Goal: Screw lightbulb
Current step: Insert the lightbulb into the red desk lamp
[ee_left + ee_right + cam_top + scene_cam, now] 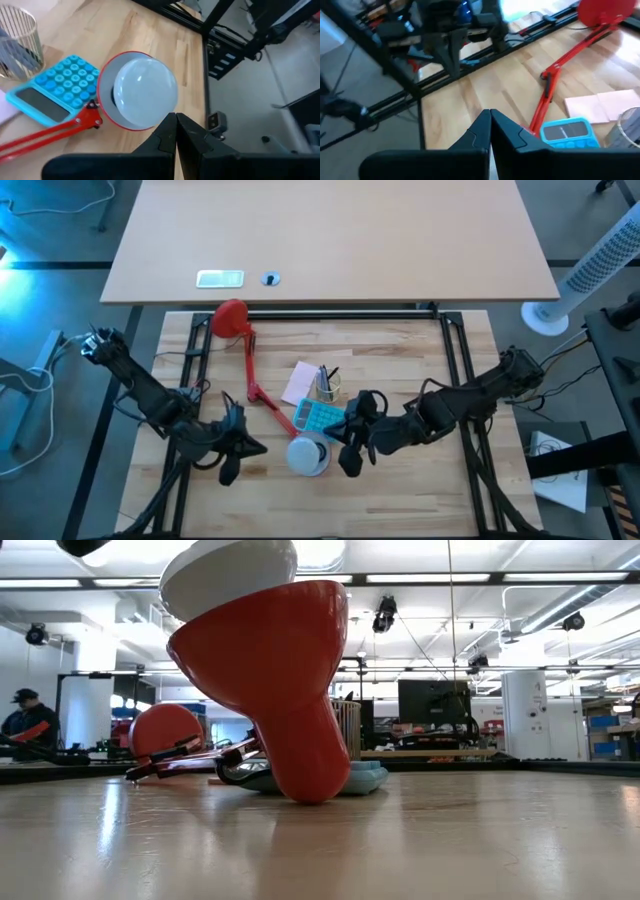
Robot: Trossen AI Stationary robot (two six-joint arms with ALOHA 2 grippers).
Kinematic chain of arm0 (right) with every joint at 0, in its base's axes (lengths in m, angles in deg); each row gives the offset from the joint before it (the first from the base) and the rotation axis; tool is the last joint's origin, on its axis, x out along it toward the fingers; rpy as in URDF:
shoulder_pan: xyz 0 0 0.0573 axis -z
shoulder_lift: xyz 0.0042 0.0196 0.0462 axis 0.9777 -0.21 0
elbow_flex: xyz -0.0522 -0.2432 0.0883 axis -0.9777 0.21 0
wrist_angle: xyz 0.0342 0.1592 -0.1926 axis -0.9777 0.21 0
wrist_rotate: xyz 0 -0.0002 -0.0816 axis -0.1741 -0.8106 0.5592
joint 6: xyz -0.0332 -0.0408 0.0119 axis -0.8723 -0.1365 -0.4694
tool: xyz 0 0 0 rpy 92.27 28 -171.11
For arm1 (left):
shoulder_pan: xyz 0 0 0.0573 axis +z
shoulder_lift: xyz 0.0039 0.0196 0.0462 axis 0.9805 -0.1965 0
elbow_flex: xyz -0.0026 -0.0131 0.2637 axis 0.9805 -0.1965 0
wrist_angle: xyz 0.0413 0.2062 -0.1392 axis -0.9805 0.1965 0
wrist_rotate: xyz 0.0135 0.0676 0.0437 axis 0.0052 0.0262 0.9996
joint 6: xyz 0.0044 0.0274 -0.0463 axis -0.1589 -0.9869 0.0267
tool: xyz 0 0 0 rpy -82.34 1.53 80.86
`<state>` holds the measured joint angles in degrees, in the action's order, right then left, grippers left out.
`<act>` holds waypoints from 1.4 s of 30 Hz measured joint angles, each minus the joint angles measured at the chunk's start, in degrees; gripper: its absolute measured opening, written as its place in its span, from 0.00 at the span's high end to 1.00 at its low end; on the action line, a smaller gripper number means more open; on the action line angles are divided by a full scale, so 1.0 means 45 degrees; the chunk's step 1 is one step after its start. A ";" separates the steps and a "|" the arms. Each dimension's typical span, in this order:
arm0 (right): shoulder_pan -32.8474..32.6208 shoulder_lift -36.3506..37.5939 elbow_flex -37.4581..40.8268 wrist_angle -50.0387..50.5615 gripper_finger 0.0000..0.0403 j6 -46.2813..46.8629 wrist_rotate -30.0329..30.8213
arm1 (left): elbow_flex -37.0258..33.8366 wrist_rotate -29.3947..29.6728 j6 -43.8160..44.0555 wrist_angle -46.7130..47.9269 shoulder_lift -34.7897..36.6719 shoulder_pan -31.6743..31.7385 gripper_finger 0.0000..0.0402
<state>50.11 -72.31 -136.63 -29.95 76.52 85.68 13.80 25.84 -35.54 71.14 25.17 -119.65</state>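
Lightbulb [145, 91] sits in the red lamp shade [285, 670], domed head facing out of the rim; the shade lies tilted on the desk [400, 360] near its front edge, between the two arms. In the low view the white dome shows above the shade's rim.

Left jaws [228, 471]: fingers pressed together, holding nothing, high over the wood just left of the shade; in the left wrist view the tips meet just short of the bulb, not touching it.

Right jaws [350, 463]: also pressed together, empty, just right of the shade.

Behind the shade: blue calculator [318, 418], touching or nearly touching it. Farther back, a wire pen cup [327, 387] and pink notepad [301, 383]. Red lamp arm [252, 370] runs from the shade to the round red base [230, 319] at the desk's back edge, left of centre.
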 joint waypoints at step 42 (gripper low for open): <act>0.1920 -0.0302 0.0005 -0.1223 1.00 -0.0764 -0.0719 | 0.0243 0.0877 -0.3274 0.0199 0.0058 0.0227 1.00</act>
<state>58.75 -73.66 -136.61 -35.45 73.08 82.45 14.89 29.79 -50.27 72.03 25.43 -118.63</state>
